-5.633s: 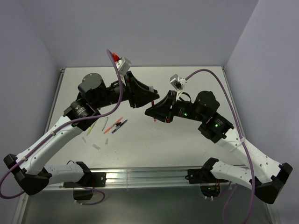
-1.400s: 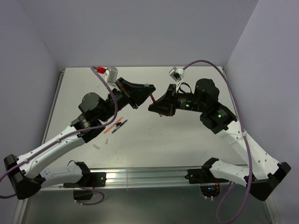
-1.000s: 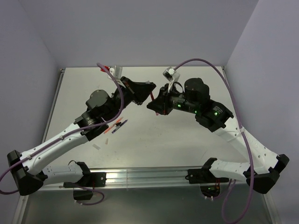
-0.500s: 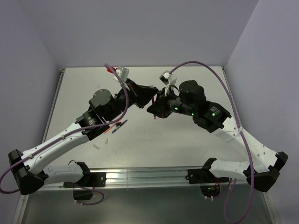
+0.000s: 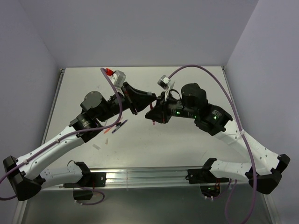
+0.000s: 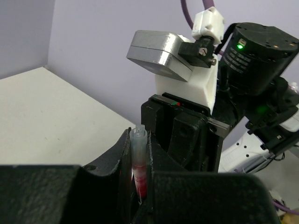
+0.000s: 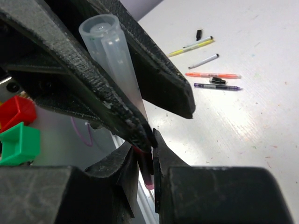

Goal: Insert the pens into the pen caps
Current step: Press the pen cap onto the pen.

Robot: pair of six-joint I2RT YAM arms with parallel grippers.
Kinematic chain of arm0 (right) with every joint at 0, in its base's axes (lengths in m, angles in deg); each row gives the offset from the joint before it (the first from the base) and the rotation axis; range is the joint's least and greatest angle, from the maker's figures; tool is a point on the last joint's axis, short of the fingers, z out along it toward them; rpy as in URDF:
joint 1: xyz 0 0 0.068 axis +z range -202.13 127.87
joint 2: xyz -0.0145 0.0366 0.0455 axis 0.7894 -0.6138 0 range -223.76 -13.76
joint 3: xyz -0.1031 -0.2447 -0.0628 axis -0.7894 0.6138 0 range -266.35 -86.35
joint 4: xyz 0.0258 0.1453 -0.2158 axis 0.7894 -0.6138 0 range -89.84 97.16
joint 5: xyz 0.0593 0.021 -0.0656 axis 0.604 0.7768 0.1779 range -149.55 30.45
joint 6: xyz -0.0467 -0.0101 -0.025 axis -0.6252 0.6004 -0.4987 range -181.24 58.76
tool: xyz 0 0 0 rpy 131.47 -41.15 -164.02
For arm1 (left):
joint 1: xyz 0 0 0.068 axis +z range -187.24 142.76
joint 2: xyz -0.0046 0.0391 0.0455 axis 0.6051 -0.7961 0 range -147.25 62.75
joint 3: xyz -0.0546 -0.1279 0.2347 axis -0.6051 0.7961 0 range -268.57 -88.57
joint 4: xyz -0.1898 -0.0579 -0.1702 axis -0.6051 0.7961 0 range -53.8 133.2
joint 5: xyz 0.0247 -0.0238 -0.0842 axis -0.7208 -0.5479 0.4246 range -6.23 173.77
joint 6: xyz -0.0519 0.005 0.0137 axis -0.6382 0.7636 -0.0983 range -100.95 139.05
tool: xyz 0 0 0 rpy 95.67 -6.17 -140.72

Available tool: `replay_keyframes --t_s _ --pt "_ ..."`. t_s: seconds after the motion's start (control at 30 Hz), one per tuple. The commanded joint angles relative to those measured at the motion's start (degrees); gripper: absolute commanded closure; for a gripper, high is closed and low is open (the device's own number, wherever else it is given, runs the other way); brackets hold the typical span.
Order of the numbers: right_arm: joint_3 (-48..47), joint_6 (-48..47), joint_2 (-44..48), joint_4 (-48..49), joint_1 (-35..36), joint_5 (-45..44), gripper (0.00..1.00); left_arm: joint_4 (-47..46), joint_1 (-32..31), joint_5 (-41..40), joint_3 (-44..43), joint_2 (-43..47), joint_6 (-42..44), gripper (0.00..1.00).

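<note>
Two white and black robot arms meet over the middle of the pale grey bench (image 5: 154, 149). The left pincer (image 5: 150, 97) and right pincer (image 5: 150, 113) are tip to tip. A thin red pen (image 5: 153, 122) pokes down from the right pincer. Farther left lie an orange pen (image 5: 112, 130) and a dark purple pen (image 5: 121, 124), with small white caps (image 5: 96, 147) nearer.

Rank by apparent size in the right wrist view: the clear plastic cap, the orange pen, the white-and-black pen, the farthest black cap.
1. Clear plastic cap, though it's nearest the camera.
2. Orange pen.
3. White-and-black pen.
4. Farthest black cap.
</note>
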Motion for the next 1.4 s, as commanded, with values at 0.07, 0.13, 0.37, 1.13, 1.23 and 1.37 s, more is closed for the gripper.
replay_keyframes --t_s 0.07,0.13,0.37,1.13,1.23,1.37 --pt "-1.8 3.9 4.8 22.5 -7.4 -9.0 1.0 14.1 -1.1 21.9 4.3 3.2 1.6 1.0" --pt "-1.5 4.7 4.9 23.1 -8.8 -6.7 1.0 14.2 -0.9 22.1 4.5 3.5 1.7 1.0" --pt "-1.5 5.4 4.2 22.6 -9.3 -3.2 1.0 13.9 0.5 18.6 2.8 3.2 0.5 1.0" --pt "7.5 0.3 9.8 5.0 -9.3 -10.7 0.43 21.5 6.0 -6.5 -26.4 -16.1 -0.8 1.0" --pt "7.8 1.4 12.3 2.0 -9.3 -20.5 0.4 23.9 8.0 -8.0 -27.4 -20.9 0.5 1.0" --pt "5.9 2.0 12.8 0.3 -9.5 -28.6 0.36 24.9 10.9 -8.6 -28.8 -31.0 0.4 1.0"
